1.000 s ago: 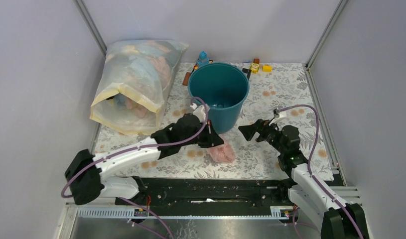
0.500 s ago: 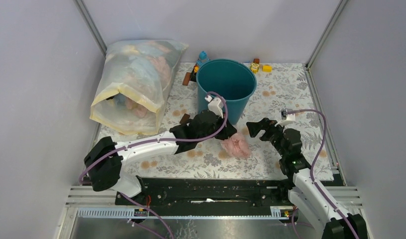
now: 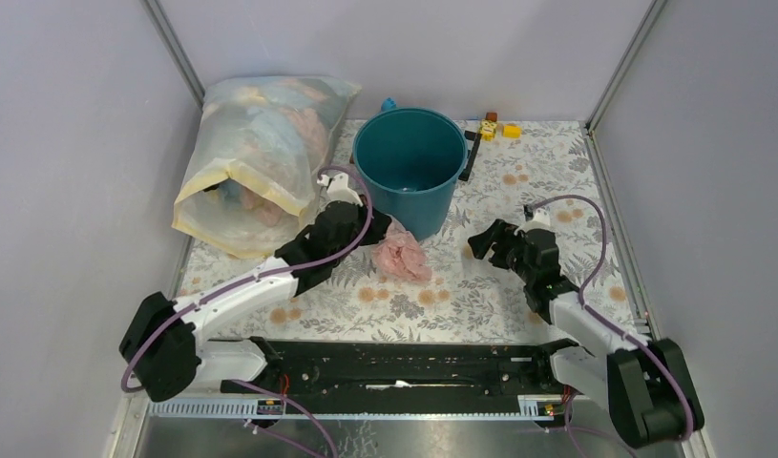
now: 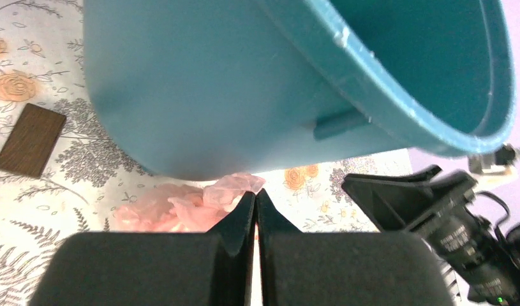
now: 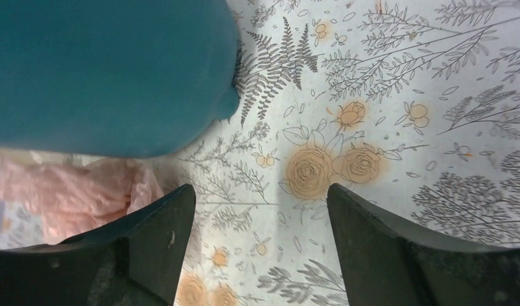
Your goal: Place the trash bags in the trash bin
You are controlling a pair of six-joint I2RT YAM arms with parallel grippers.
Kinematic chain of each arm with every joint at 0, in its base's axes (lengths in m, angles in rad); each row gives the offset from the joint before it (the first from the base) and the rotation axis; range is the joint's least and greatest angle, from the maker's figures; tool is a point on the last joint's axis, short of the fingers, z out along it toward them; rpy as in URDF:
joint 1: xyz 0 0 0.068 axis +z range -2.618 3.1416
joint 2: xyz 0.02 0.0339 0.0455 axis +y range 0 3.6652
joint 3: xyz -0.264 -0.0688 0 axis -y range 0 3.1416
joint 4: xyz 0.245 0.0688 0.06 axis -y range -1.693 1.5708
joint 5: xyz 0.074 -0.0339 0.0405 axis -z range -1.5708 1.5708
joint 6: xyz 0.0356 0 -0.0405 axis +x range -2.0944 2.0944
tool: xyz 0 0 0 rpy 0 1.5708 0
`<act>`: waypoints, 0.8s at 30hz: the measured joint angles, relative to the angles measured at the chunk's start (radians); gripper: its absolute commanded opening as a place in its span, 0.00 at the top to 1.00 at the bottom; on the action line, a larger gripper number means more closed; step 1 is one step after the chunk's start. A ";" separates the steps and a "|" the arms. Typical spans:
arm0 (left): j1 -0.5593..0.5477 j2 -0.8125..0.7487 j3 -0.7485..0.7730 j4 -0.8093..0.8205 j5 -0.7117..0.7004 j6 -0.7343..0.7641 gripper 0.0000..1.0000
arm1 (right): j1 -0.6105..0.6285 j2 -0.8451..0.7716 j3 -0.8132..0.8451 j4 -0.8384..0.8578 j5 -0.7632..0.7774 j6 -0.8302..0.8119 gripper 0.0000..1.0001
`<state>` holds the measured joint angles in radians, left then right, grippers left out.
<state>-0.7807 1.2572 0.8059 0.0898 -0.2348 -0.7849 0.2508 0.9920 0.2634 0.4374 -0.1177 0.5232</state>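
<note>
I see a pink trash bag (image 3: 401,258) and one trash bin (image 3: 425,212). My left gripper (image 3: 373,237) is pinched closed on the bag's edge, with the bin just beyond its tips. My right gripper (image 3: 475,244) gapes wide and empty. Since half a second ago, bag, bin and left gripper have shifted leftward.

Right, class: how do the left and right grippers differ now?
The left gripper is shut, tips pinching the pink trash bag; the right gripper is open and empty. The left gripper sits left of the teal trash bin, at its base; the right gripper sits to its right. Both are near it.
</note>
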 measured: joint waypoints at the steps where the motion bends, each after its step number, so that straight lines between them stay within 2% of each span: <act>1: 0.000 -0.028 -0.014 -0.011 -0.009 0.003 1.00 | 0.000 0.030 0.016 -0.002 0.001 0.006 0.23; 5: 0.001 -0.088 -0.032 -0.037 -0.029 0.013 1.00 | 0.000 0.175 0.132 -0.014 -0.006 0.088 0.33; 10: 0.002 -0.138 -0.054 -0.053 -0.006 0.029 1.00 | 0.010 0.358 0.243 0.080 -0.019 0.209 0.33; 17: 0.003 -0.216 -0.132 -0.048 0.147 0.064 0.99 | 0.095 0.665 0.473 0.153 -0.034 0.298 0.33; 20: 0.003 -0.228 -0.134 -0.056 0.170 0.082 0.99 | 0.153 0.706 0.534 0.163 -0.036 0.301 0.32; 24: 0.003 -0.237 -0.134 -0.071 0.199 0.101 0.99 | 0.201 0.674 0.522 0.180 -0.041 0.293 0.30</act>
<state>-0.7780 1.0203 0.6720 0.0189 -0.0360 -0.6838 0.4515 1.6661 0.7853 0.6174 -0.1585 0.8162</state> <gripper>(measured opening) 0.011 0.692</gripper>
